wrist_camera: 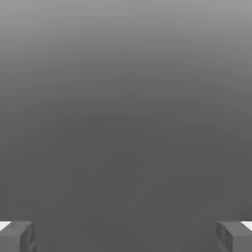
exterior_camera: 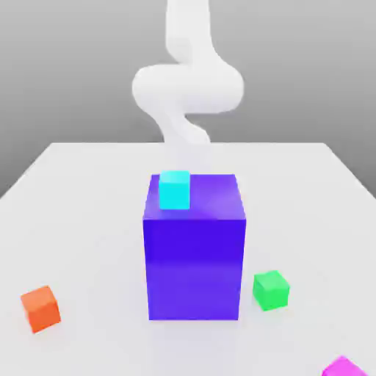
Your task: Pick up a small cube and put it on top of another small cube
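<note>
The small magenta cube (exterior_camera: 342, 366) lies on the white table at the front of the exterior view's right, partly cut by the picture's edge. A small green cube (exterior_camera: 271, 289) rests beside the tall blue-purple block (exterior_camera: 194, 257), on the exterior view's right. A small orange cube (exterior_camera: 40, 308) sits at the front left. A small cyan cube (exterior_camera: 175, 189) stands on top of the block. In the hand view my gripper (wrist_camera: 126, 237) is open, its grey fingertips (wrist_camera: 17, 236) far apart with nothing between them, facing plain grey background.
My white arm (exterior_camera: 187, 88) rises behind the blue-purple block at the far side of the table (exterior_camera: 81, 220). The block stands in the middle, taller than every small cube around it.
</note>
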You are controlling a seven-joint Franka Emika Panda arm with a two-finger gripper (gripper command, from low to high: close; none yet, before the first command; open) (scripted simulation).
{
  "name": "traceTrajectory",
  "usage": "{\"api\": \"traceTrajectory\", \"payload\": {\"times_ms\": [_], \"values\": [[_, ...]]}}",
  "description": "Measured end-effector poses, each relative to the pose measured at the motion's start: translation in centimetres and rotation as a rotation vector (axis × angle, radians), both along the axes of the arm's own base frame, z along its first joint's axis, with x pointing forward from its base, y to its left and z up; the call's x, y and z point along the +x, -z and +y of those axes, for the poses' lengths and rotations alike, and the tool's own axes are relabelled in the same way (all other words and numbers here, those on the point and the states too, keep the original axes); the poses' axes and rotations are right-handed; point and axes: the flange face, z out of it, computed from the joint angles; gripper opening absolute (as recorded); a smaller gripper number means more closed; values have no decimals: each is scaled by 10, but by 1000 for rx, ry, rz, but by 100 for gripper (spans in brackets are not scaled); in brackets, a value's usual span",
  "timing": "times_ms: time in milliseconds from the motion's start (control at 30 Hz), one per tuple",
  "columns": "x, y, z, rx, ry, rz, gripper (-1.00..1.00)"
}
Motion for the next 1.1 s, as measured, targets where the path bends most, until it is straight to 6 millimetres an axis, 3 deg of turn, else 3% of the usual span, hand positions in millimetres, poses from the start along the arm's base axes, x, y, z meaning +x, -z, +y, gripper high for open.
{"api": "traceTrajectory", "payload": {"times_ms": [267,533,800,1000,1100], "values": [[89,98,49,-60,-132,187,0],[146,218,108,-120,-272,367,0],[164,354,169,-179,-420,544,0],[152,463,207,-220,-529,677,0],[146,513,217,-230,-556,710,0]]}}
